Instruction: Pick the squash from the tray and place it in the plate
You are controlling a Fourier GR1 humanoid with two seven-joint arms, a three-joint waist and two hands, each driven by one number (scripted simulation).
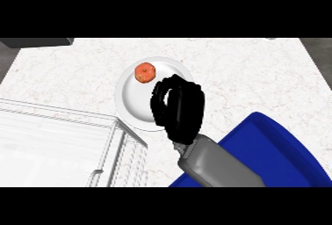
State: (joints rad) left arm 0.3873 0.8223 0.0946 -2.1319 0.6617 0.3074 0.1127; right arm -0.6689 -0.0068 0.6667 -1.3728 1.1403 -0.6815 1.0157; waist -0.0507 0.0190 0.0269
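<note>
Nearest the viewer, the blue tray point(285, 149) sits at the counter's point(259, 74) right edge, with the grey forearm point(217, 165) crossing its left side. A white wire rack point(65, 140) stands to the left. The right hand point(182, 110) hangs over the white plate point(133, 101). Its fingers are relaxed and only slightly bent, with an open gap beside the thumb, and it holds nothing. The orange squash point(145, 72) lies on the plate's far part, just beyond the fingertips and apart from them.

One squash point(145, 72); one plate point(133, 102); one blue tray point(282, 147); one white wire rack point(65, 136); one right hand point(185, 110).
</note>
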